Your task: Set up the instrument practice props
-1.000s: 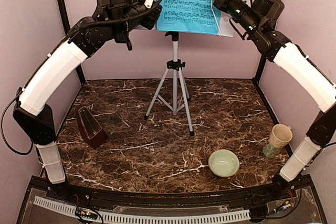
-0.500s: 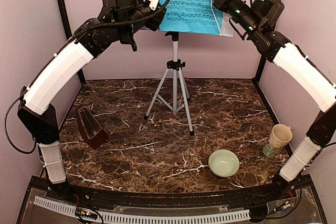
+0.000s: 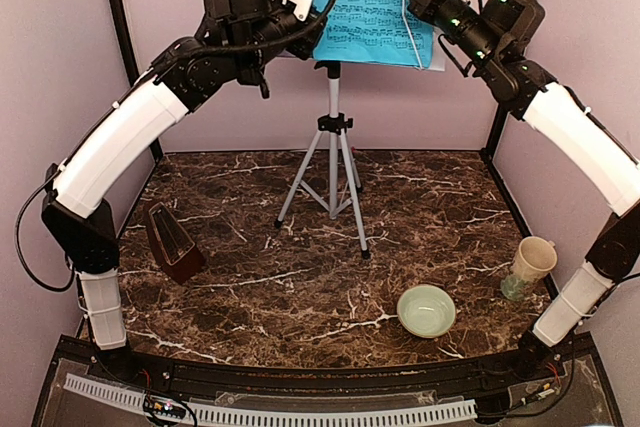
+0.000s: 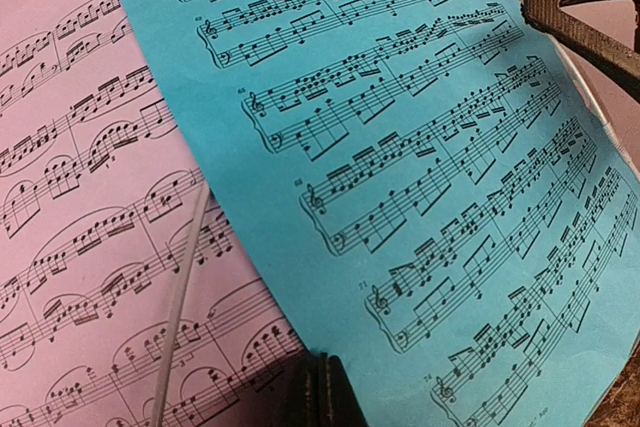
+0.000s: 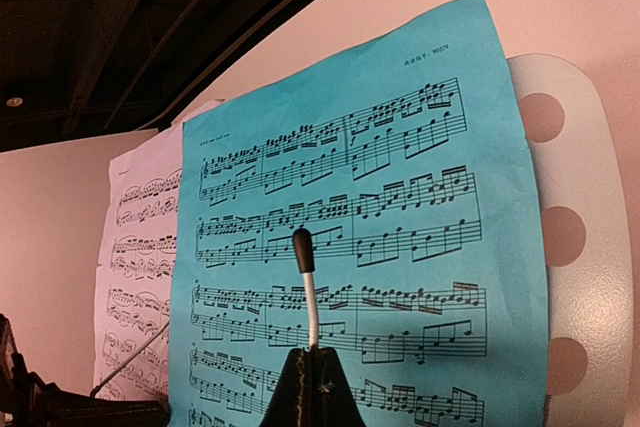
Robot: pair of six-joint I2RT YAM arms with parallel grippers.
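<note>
Dressing the stand's desk looks like the step in hand. Both arms reach high with elbows bent, wrists aimed at the pages. Our right end effector [image 5: 310, 379] is pinched shut on the white retainer wire [image 5: 308, 292], with the cyan page [image 5: 350, 227] straight ahead of it. Our left end effector [image 4: 322, 392] is closed, holding the cyan page's lower left edge, with the lavender page [image 4: 80, 197] to its left. Next, we judge, the wire must be laid gently across the sheets so the music stand [image 3: 333, 147] doesn't tip. The metronome [image 3: 172, 242] sits far below both, on the table [image 3: 250, 317].

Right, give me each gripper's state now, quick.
Left gripper: closed, holding the cyan page's edge.
Right gripper: closed at the stand's page-holder wire; grip on it cannot be told.
</note>
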